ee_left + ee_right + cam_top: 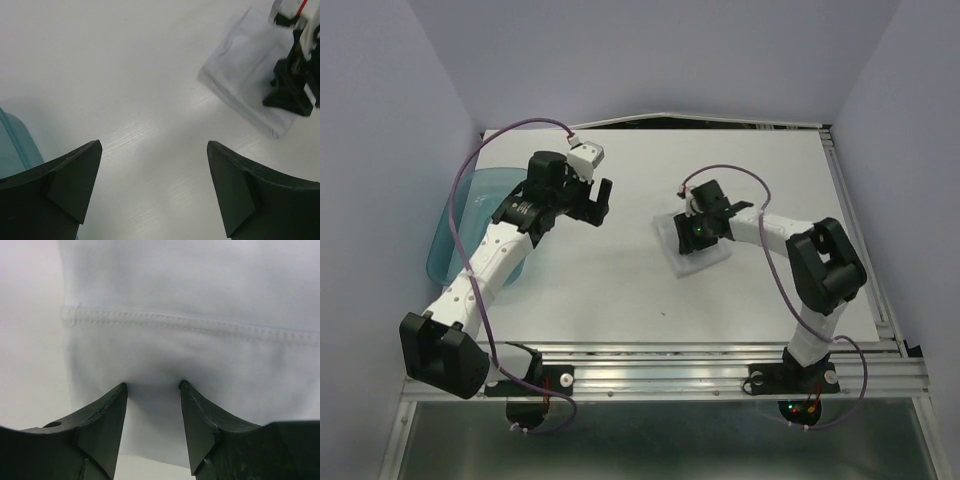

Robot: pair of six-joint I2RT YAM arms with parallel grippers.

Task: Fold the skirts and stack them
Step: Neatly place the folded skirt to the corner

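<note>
One folded skirt [685, 260], a small pale lavender-white square, lies on the table right of centre. It also shows in the left wrist view [240, 85] and fills the right wrist view [190, 285], where a stitched seam runs across it. My right gripper [693, 242] stands on the skirt, its jaws [152, 385] partly apart, and both fingertips press into the cloth without pinching it. My left gripper [597, 210] is wide open and empty [155, 150]. It hovers over bare table to the left of the skirt.
A translucent teal plastic tray [450, 235] sits at the table's left edge, partly under the left arm, and its corner shows in the left wrist view [12, 145]. Lavender walls close in the left, back and right sides. A metal rail runs along the near edge.
</note>
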